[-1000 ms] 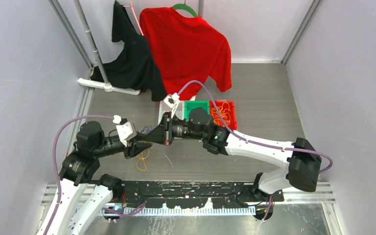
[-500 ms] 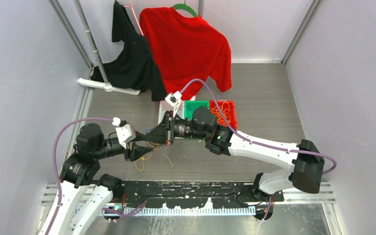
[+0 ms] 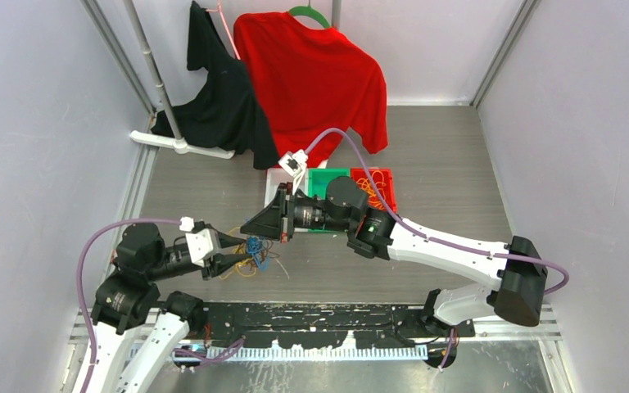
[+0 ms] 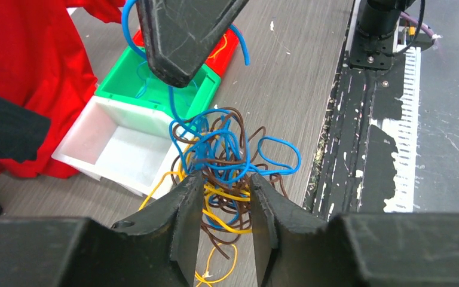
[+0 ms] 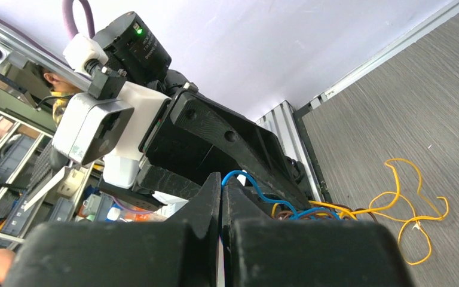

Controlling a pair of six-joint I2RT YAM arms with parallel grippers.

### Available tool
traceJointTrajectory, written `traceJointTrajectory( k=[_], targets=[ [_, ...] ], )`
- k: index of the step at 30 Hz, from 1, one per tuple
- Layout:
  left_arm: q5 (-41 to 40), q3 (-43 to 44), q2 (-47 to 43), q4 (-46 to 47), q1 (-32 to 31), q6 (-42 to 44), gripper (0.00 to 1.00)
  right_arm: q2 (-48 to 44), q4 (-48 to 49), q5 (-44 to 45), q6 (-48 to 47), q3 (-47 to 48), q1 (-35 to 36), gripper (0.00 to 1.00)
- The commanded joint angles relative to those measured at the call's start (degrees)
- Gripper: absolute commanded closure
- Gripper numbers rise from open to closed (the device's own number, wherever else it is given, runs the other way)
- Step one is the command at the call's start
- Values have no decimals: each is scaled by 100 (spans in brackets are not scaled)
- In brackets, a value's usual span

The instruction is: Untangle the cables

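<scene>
None of the cables (image 4: 227,143) is free; right gripper (image 5: 221,182) pinches blue cable (image 5: 239,174), left gripper (image 4: 226,184) gapes around tangle.

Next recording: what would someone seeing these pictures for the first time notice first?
The knot of blue, brown and yellow cables left of the middle of the table. The left hand is open astride its near edge, and the right hand is shut on a blue cable leading up out of it. Behind, a red shirt hangs at the back wall.
</scene>
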Motion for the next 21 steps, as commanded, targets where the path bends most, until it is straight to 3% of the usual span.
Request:
traceJointTrajectory(
  k=[1,5,7,13,16,21],
  targets=[
    [202,246,-6,-273,21,463,67,-272,6,91,-181,280,50,99],
    [187,318,-87,-357,26,628,89,-272,-148,145,-288,322,71,99],
    [242,358,-112,-411,24,661,93,-281,-272,236,-374,319,76,99],
    [256,669,-79,-611,26,561,90,-311,-438,325,-493,300,76,99],
    [-151,608,-143,-280,25,280,88,-309,-412,316,-484,299,85,99],
    [-810,214,-122,10,25,186,67,-301,-322,234,-426,303,122,99]
  ],
)
